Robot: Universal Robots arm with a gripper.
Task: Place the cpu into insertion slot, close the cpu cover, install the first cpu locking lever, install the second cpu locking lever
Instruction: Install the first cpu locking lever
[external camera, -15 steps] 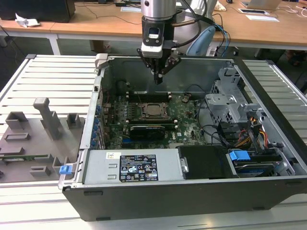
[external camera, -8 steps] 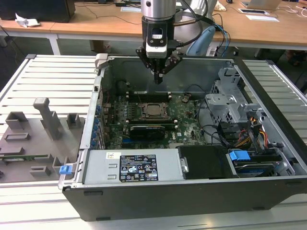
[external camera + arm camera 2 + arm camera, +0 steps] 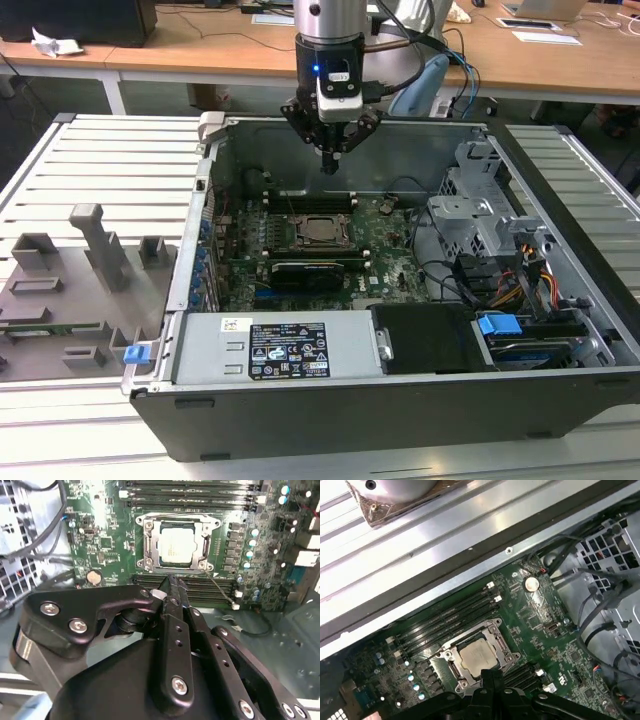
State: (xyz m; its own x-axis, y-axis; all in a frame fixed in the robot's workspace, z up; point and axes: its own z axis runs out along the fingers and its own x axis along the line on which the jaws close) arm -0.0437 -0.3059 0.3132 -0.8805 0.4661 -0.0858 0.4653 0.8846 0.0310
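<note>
Exterior view | end effector (image 3: 328, 163) pinched shut, empty | hovering above seated cpu (image 3: 317, 228), touching nothing

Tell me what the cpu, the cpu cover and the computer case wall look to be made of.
The cpu: metal top, probably plated; matte silver-grey with a soft, even sheen.
The cpu cover: thin stamped metal, brighter silver; it glints along its cut edges and screw corners.
The case wall: sheet metal, dull grey with folded edges; whether it is bare or painted cannot be told.
</note>
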